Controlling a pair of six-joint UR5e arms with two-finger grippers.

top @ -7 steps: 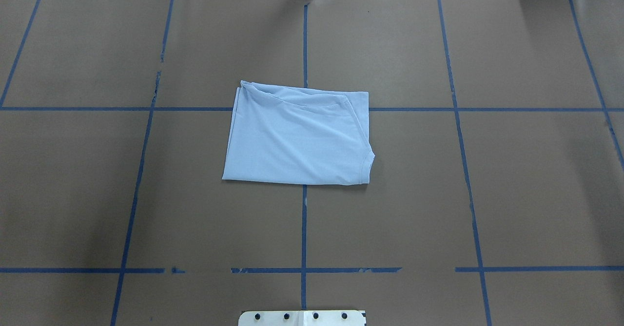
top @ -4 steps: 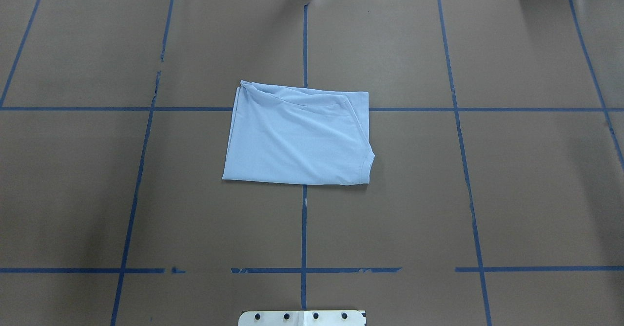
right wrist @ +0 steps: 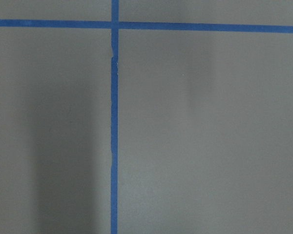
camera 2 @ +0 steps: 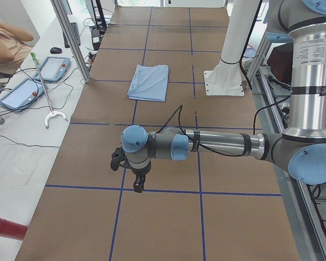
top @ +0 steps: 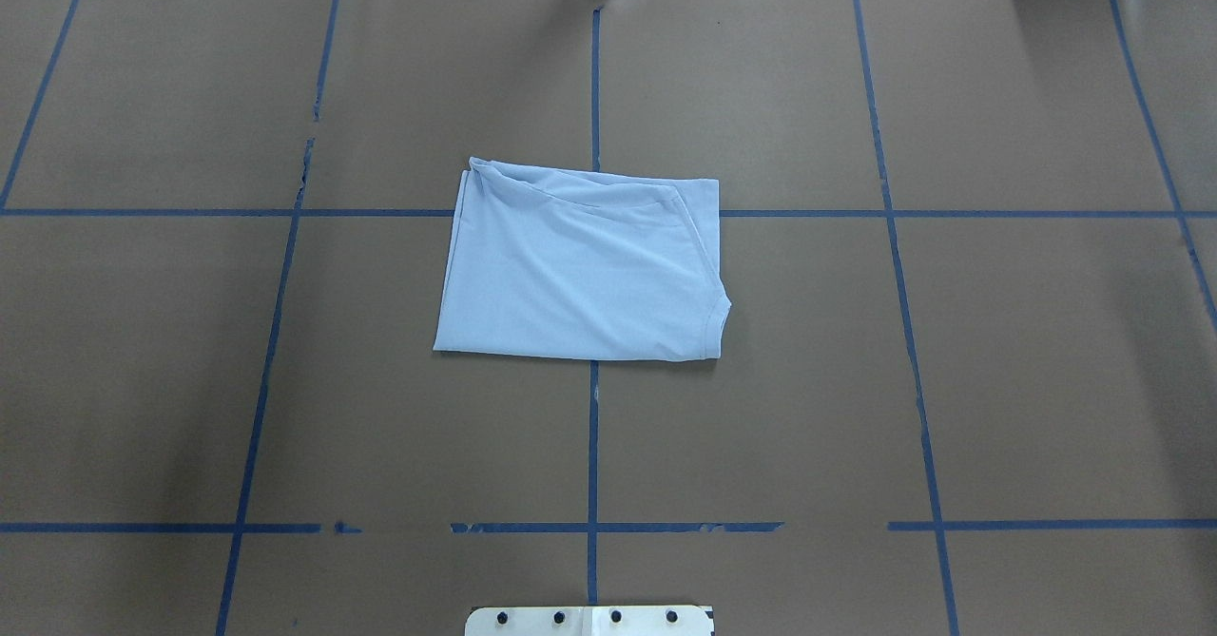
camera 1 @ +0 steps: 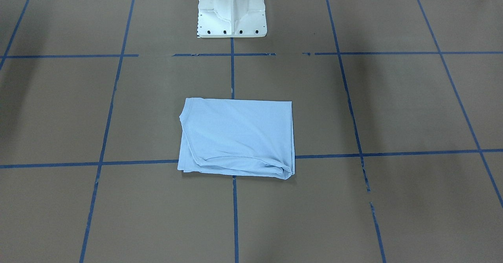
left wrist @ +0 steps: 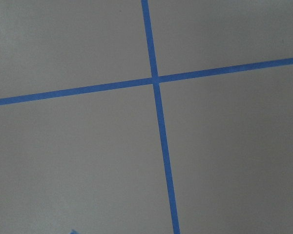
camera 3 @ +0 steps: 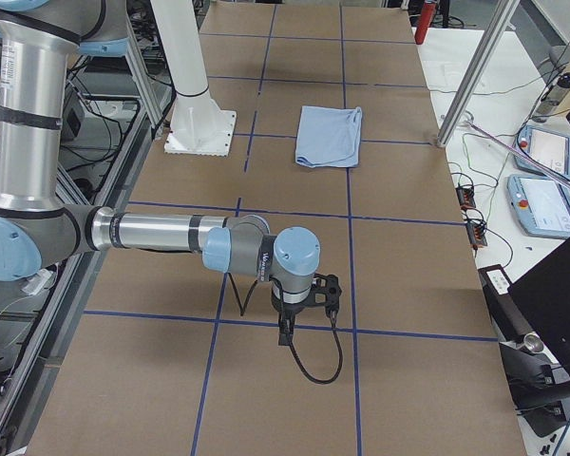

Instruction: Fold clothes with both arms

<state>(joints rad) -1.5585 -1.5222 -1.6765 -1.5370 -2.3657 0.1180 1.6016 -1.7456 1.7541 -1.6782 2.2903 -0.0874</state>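
Observation:
The pale light-blue T-shirt (top: 580,275) lies folded into a flat rectangle at the middle of the table; it also shows in the front view (camera 1: 237,137) and both side views (camera 2: 149,82) (camera 3: 329,136). Its print is hidden. Neither arm shows in the overhead or front view. My left gripper (camera 2: 137,185) hangs well above the table near its left end, far from the shirt. My right gripper (camera 3: 287,334) hangs well up near the right end, also far from it. Both are wide open. Both wrist views show only brown cover and blue tape.
The brown table cover (top: 856,379) carries a blue tape grid. The white pedestal base (camera 1: 232,11) stands at the robot's side of the table. Teach pendants (camera 2: 54,68) (camera 3: 541,152), cables and a person (camera 2: 5,46) are beyond the far edge.

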